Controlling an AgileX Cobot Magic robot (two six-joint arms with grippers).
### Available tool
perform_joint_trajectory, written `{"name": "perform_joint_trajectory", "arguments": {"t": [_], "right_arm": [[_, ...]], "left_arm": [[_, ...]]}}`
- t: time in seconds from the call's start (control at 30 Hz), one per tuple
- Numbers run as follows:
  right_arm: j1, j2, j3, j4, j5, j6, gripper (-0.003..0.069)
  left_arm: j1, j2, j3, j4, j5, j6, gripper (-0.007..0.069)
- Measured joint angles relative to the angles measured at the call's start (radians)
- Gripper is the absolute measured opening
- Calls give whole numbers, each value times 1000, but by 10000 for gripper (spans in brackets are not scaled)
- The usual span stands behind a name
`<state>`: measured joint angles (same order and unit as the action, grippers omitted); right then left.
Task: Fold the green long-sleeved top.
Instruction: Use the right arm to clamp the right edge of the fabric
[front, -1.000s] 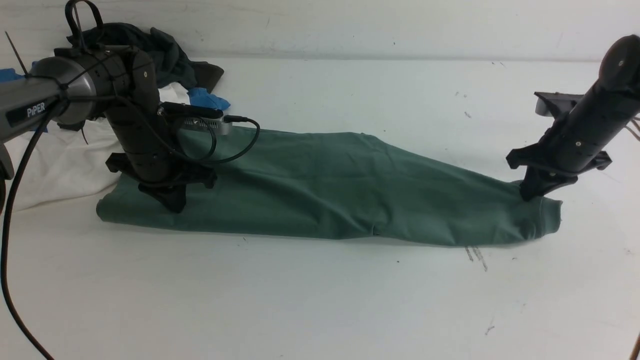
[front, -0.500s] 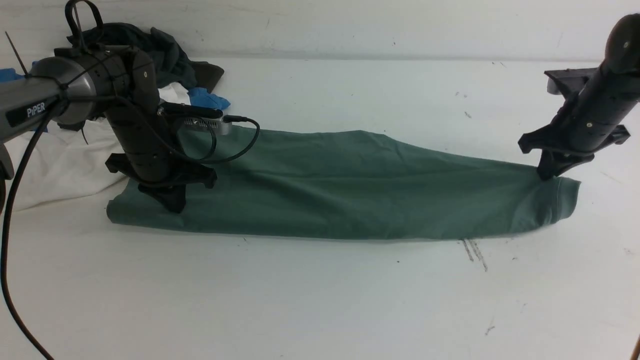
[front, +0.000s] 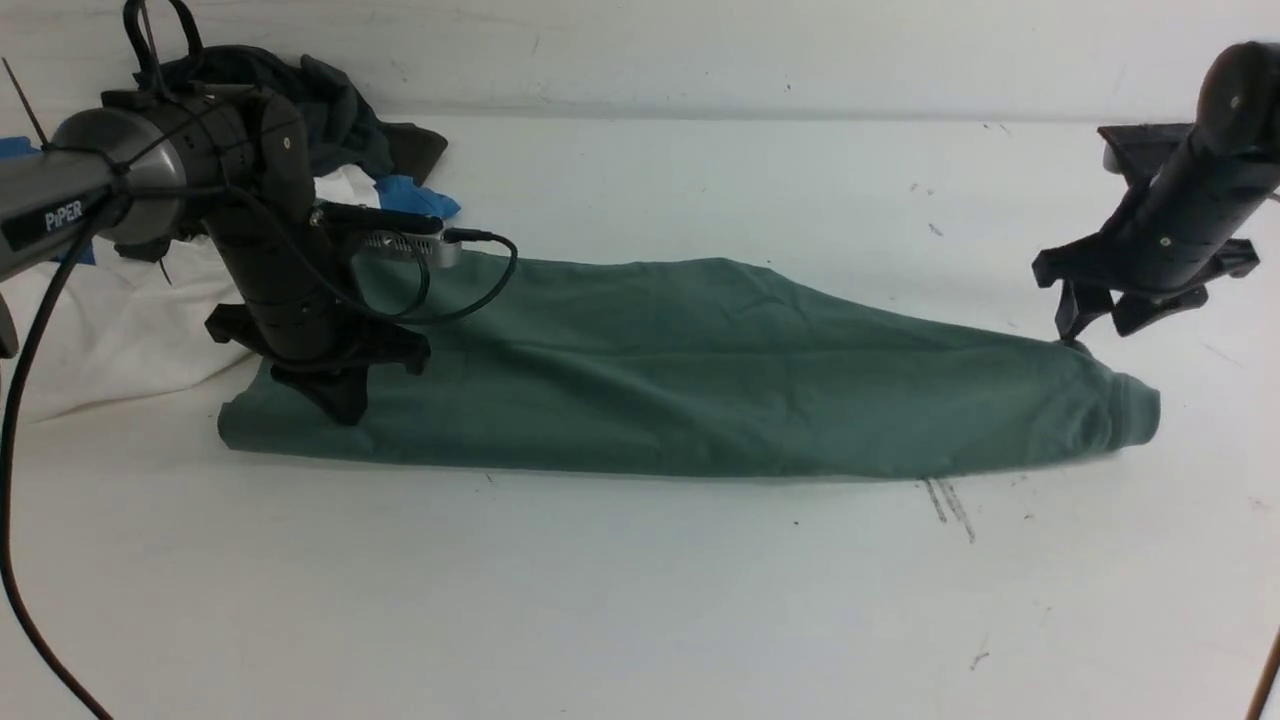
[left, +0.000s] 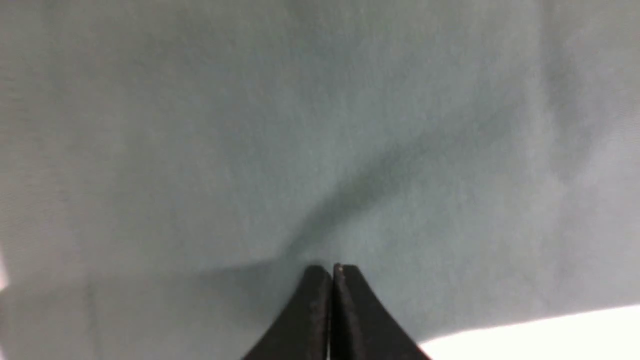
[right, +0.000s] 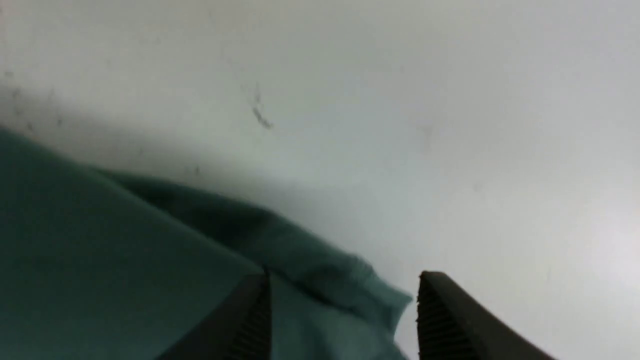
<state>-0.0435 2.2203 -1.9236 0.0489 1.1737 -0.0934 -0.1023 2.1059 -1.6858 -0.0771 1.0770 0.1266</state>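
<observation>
Right claw: your right claw (front: 1096, 334) (right: 342, 276) is released, its two fingers spread wide with nothing gripped. It hangs just over the right end of the cloth, and one fingertip is at the fabric's far edge.
Left claw: your left claw (front: 345, 412) (left: 332, 271) is clenched, its tips together and pressed down onto the left end of the cloth. A crease runs away from them, but you cannot tell whether any fabric is pinched between them.
Garment: the green long-sleeved top (front: 700, 380) (left: 250, 150) (right: 100, 250) lies as one long folded band across the middle of the desk. It reaches from near the left edge to near the right edge, broad on the left and narrowing to a hemmed end on the right.
Desk: the white desk (front: 640, 600) has short dark scratch marks (front: 945, 500) just in front of the band's right part.
Far left corner: a dark garment (front: 330, 110), a blue scrap (front: 410, 195) and a white cloth (front: 110, 320) lie heaped there. The white cloth is just beside the top's left end.
</observation>
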Motion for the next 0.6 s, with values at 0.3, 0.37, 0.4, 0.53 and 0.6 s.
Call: {"name": "perform_joint_trajectory", "arguments": {"t": [0.3,0.37,0.4,0.53,0.6], "right_arm": [[-17,-63,67,-18,50,60,520],[-26,-58,108,-13,54,68,523],[-32,-50,119,-5,57,73,524],[-40,-14,125,59,56,72,524],[-40,12,125,76,56,70,524]], "left_arm": [[0,-244,128,-2,-12,-14,-4],[0,-295,180,-12,-31,-24,-4],[0,-312,199,-21,-41,-25,-4],[0,-361,255,-46,-61,-25,-4],[0,-367,268,-52,-62,-25,-4]]}}
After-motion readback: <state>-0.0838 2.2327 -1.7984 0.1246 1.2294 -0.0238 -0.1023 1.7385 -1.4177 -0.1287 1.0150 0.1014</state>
